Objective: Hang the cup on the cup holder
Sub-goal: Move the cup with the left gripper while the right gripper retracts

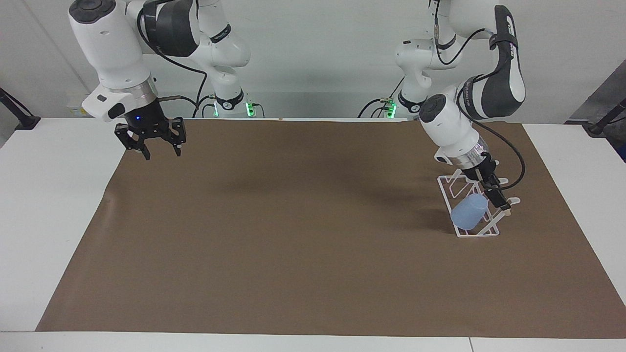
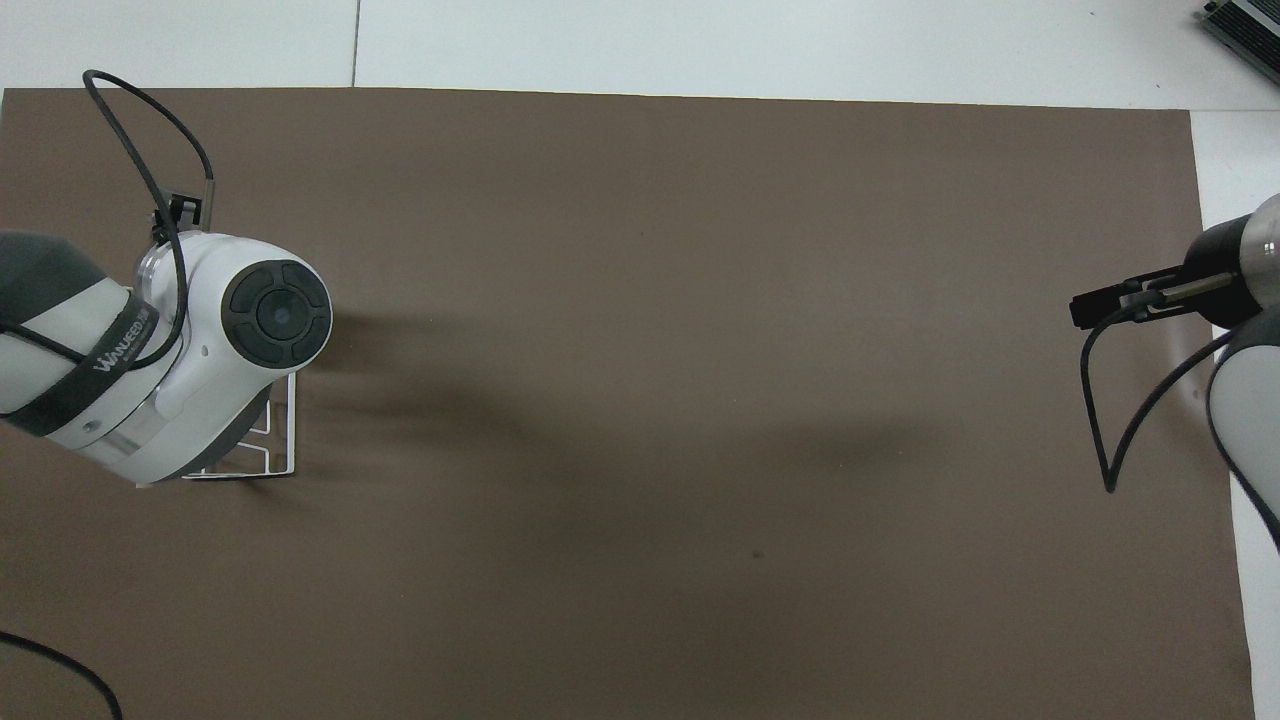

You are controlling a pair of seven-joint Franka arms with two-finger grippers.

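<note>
White table [image 1: 54, 205], brown mat [image 1: 293, 234]

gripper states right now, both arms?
Left gripper: open, holding nothing, at the cup holder just above the cup, which sits on the holder.
Right gripper: open, empty, over the right arm's end of the table.

Even, diffuse light fills both views, probably from fixtures overhead, since shadows fall nearly straight down. Broad, soft-edged dark patches lie across the brown mat [image 1: 303, 230] under the arms, and a tighter shadow sits beside the cup holder [image 1: 472, 208]. The white tabletop [image 1: 44, 205] reads bright without blown glare. The facing view is sharp. In the overhead view the left arm [image 2: 150, 370] looms large and slightly soft.
</note>
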